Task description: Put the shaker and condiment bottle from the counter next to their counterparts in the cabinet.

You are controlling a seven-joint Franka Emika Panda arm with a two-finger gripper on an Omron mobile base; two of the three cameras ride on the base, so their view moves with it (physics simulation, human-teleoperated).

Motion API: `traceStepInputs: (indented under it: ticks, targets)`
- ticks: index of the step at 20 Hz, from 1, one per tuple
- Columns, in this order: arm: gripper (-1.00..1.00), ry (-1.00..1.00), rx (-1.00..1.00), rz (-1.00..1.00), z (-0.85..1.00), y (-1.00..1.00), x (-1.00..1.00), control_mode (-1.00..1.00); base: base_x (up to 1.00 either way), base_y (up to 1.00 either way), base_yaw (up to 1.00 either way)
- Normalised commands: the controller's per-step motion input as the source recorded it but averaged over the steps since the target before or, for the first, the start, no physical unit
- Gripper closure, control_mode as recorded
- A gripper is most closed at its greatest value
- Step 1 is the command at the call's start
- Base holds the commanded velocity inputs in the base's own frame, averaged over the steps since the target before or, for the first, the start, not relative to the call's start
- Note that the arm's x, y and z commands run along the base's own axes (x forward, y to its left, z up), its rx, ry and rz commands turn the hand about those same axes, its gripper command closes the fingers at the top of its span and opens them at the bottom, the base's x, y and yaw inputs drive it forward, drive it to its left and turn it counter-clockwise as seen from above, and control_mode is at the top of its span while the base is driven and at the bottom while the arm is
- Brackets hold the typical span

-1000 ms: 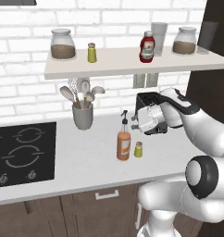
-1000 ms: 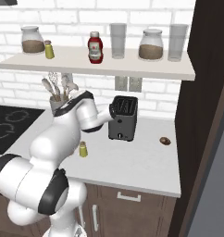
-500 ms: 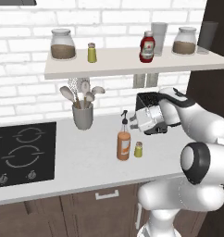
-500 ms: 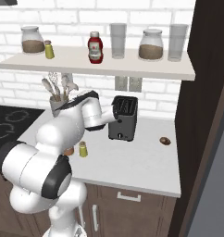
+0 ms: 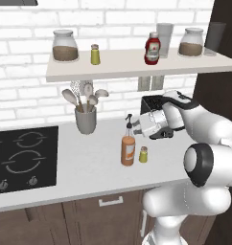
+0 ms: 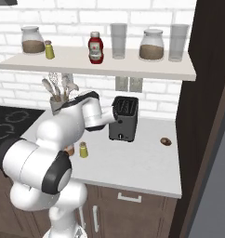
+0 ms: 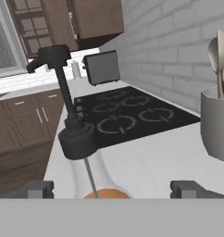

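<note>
Orange bottle (image 5: 128,149) standing on counter (image 5: 89,167) just left of small olive shaker (image 5: 143,154), gripper (image 7: 111,189) wide open around its clear neck, grey utensil pot (image 5: 86,119) holding spoons behind-left of bottle, shelf (image 5: 137,67) above bottle carrying two jars with brown contents, ketchup bottle (image 5: 152,48), green shaker (image 5: 95,54).
</note>
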Motion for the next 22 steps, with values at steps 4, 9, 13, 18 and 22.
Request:
traceStepInputs:
  ticks: [4, 9, 13, 18, 22]
  targets:
    - [-1.00, 0.00, 0.00, 0.00, -0.17, 0.11, 0.00, -1.00, 0.00, 0.00, 0.00]
    - [-1.00, 0.00, 0.00, 0.00, -0.15, 0.10, 0.00, -1.00, 0.00, 0.00, 0.00]
    - [-1.00, 0.00, 0.00, 0.00, -0.04, 0.07, 0.00, -1.00, 0.00, 0.00, 0.00]
    - [-1.00, 0.00, 0.00, 0.02, 0.00, 0.20, 0.02, -1.00, 0.00, 0.00, 0.00]
    - [-1.00, 0.00, -0.07, 0.06, 0.00, 0.37, 0.07, -1.00, 0.00, 0.00, 0.00]
